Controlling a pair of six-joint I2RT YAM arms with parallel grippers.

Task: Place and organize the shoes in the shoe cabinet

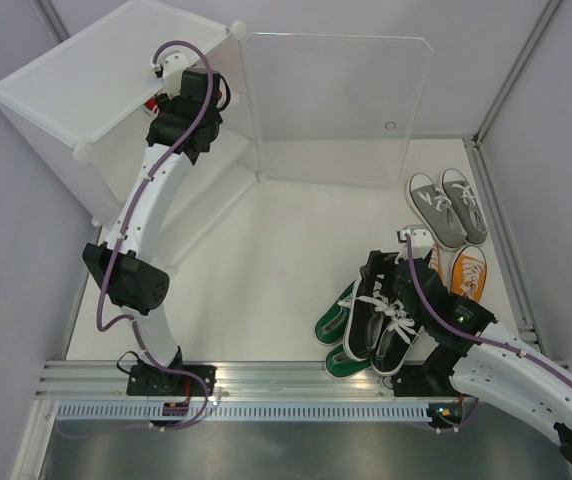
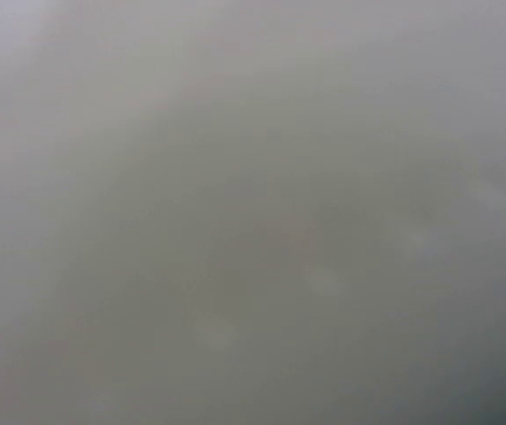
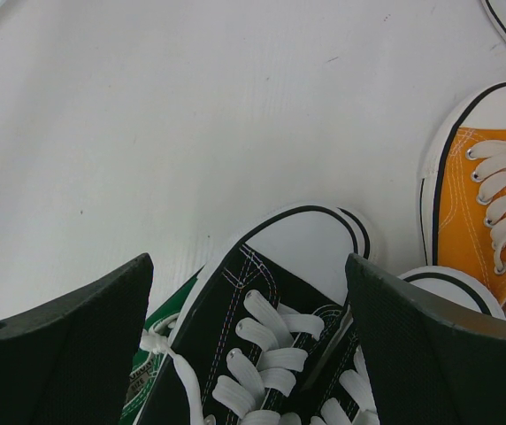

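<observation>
Shoes are the load here, and the black pair (image 3: 253, 319) is the one next in line. It lies side by side on the white worktop (image 1: 266, 260), leaning partly over the green pair (image 1: 334, 328). An orange shoe (image 3: 487, 204) sits just beside it, and the grey pair (image 1: 448, 205) is farther back.

These small canvas sneakers look light. The uppers are probably soft and will give under pressure, while the rubber soles and toe caps should be stiffer and grippy rather than slick. The loose white laces are the likely snag.

The safest hold appears to be across both shoes at once, with the pads pressing on the sole edges around the lace area. Squeezing the canvas near the opening looks less secure.

The right hand (image 3: 246, 274) hangs over the pair with its jaws spread wide, one finger beside the left shoe and the other over the right shoe. It holds nothing.

The shoe cabinet (image 1: 56, 80) stands at the far left corner with its clear door (image 1: 336, 110) swung open. The left hand (image 1: 171, 105) reaches into the top tier beside a patch of red (image 1: 154, 101), probably a red shoe. Its wrist camera shows only grey blur, so whether that hand grips anything, or how far it is open, cannot be told.
</observation>
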